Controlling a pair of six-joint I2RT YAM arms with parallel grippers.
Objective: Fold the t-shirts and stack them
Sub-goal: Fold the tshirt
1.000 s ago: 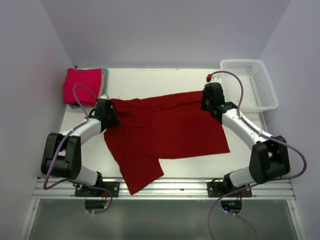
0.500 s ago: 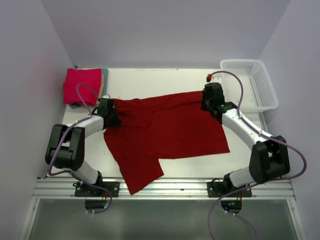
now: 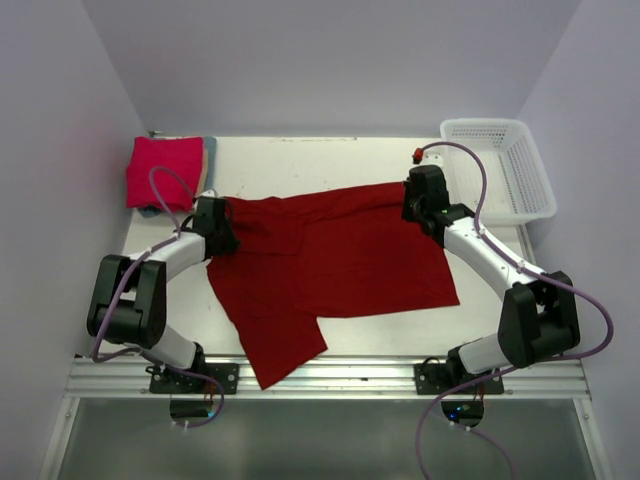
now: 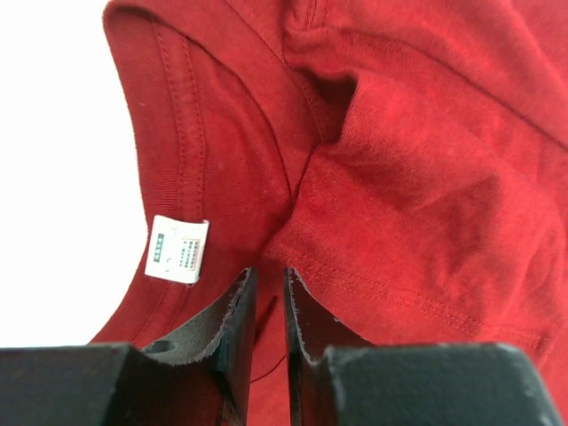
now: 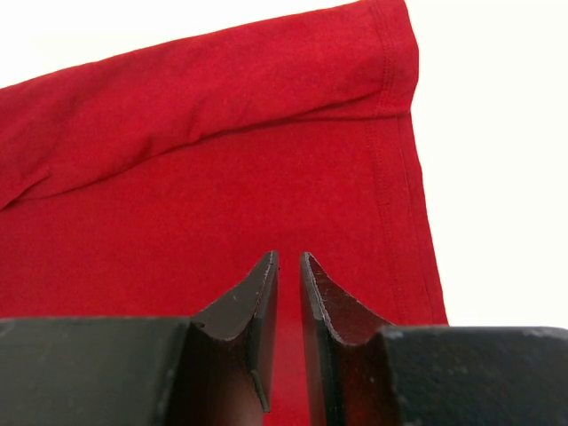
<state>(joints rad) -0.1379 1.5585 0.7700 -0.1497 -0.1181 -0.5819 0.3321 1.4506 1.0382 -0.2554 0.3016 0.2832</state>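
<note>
Overhead, a dark red shirt (image 3: 340,260) lies spread across the middle of the tabletop (image 3: 300,160), one flap reaching toward the near edge. The left pincer (image 3: 226,232) sits at its upper left corner and the right pincer (image 3: 412,210) at its upper right. A folded pink-red shirt (image 3: 163,172) rests in the far left corner on a blue-grey shirt (image 3: 148,211). A white basket (image 3: 548,205) stands in the far right corner.

On the left wrist, the fingers (image 4: 235,311) are drawn nearly together, just above the red cloth, whose creases run in toward the tips. A white label (image 4: 176,249) sits just beside them, inside the collar.

On the right wrist, the fingers (image 5: 257,293) are likewise nearly together above the cloth, near its hemmed edge.
</note>
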